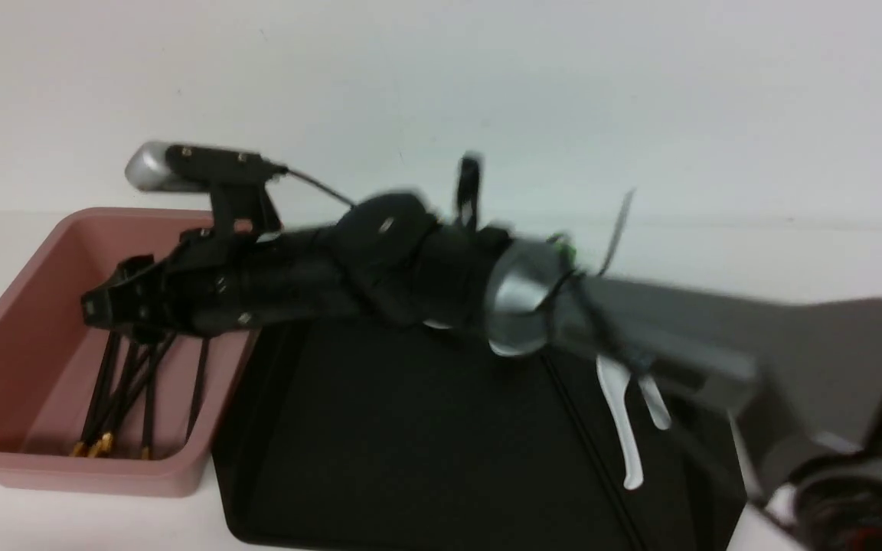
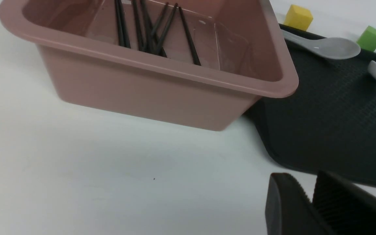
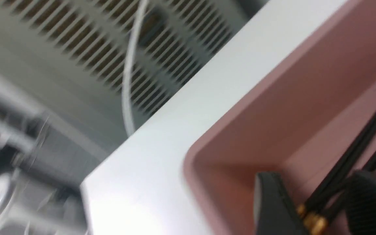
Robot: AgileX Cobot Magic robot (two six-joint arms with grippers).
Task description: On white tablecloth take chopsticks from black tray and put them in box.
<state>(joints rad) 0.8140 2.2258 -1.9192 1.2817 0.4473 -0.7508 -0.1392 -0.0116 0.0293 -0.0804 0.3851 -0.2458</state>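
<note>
The dusty-pink box (image 1: 66,471) stands on the white tablecloth (image 1: 66,524), left of the black tray (image 1: 410,444). Several black chopsticks (image 1: 115,398) with gold ends lie inside it. My right arm reaches across the tray, and its gripper (image 1: 108,306) hangs open over the box, well above the chopsticks. In the right wrist view the open gripper (image 3: 313,178) frames the chopsticks' (image 3: 348,163) gold ends against the box wall (image 3: 273,107). My left gripper (image 2: 302,178) is partly open and empty, low over the tablecloth (image 2: 77,169) near the box (image 2: 142,91) and tray (image 2: 331,124). A thin dark line (image 1: 586,444) crosses the tray; I cannot tell what it is.
Two white spoons (image 1: 625,428) lie on the tray's right part; two others show in the left wrist view (image 2: 325,47). A yellow cube (image 2: 298,17) and a green cube (image 2: 370,37) sit beyond the tray. My right arm is motion-blurred.
</note>
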